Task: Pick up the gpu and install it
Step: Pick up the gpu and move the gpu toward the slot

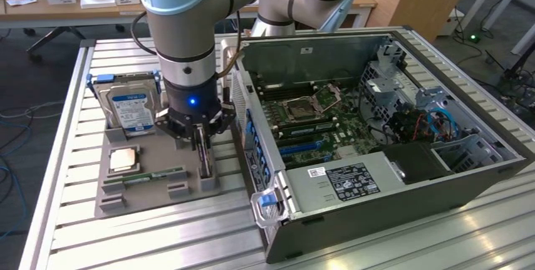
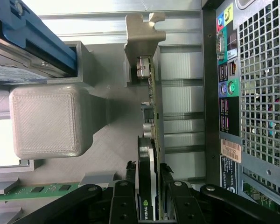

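The gripper is clamping the upright gpu in its gray holder beside the computer case — the wrist view is showing fingers pressing both faces.

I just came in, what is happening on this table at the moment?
The robot arm's pincer is shut on the gpu, which stands on edge in the gray holder beside the open computer case. It is not lifted out yet. The hard drive and memory stick rest in the same holder.
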### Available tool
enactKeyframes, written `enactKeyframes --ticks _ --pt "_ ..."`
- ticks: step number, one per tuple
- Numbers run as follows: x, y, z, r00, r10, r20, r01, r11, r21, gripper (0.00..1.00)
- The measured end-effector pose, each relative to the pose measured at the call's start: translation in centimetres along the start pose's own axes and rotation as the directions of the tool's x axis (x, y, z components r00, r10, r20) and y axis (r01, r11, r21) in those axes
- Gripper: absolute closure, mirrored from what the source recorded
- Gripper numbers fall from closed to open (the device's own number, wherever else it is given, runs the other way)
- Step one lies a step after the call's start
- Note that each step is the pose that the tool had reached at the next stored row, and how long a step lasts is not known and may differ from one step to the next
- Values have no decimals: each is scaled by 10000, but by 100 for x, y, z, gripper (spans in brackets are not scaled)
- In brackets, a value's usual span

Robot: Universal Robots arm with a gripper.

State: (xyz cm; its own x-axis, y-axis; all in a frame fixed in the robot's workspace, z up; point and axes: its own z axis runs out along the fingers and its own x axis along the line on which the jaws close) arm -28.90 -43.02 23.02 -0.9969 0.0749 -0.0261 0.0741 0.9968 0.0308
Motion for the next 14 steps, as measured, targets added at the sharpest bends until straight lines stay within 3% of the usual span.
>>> enactKeyframes --ticks 2,14 --pt "0 0 0 10000 0 -2 0 10000 1 73" --pt "0 0 0 10000 0 0 0 10000 0 73"
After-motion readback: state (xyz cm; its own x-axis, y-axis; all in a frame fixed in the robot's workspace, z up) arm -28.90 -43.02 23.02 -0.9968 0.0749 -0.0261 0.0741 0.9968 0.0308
